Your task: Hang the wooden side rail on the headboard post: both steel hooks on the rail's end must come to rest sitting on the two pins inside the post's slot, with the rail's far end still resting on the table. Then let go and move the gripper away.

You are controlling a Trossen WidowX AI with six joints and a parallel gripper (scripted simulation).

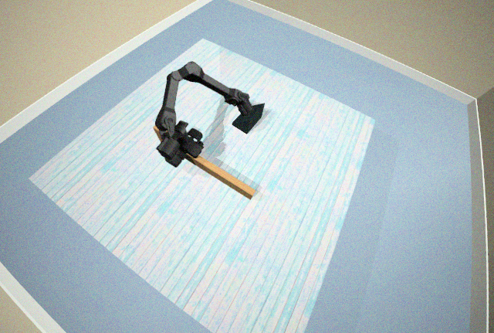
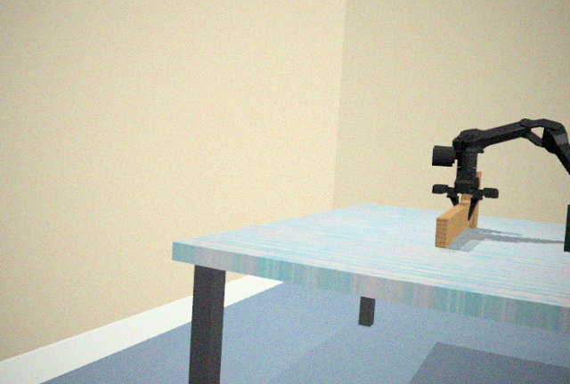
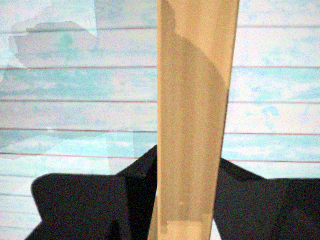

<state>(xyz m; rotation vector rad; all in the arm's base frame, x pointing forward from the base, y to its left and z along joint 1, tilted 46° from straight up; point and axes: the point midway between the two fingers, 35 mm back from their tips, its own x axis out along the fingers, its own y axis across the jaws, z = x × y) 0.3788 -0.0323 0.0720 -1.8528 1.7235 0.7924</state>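
The wooden side rail (image 1: 223, 173) (image 2: 449, 227) (image 3: 192, 125) stands on its narrow edge, long and roughly level. Its far end is low, at or very near the table surface. My gripper (image 2: 463, 210) (image 3: 176, 149) points down and is shut on the rail, one black finger on each side, near the post end. The upright wooden headboard post (image 1: 156, 130) (image 2: 479, 181) stands just behind the gripper, in line with the rail. The arm covers most of the post in the top view. The hooks, slot and pins are hidden, so whether the hooks sit on the pins cannot be told.
The table (image 1: 223, 265) (image 2: 276, 270) has a pale blue planked top. The dark arm base (image 1: 249, 120) stands behind the rail in the top view and is cut off at the right edge in the exterior view. The arm arches from it over to the post.
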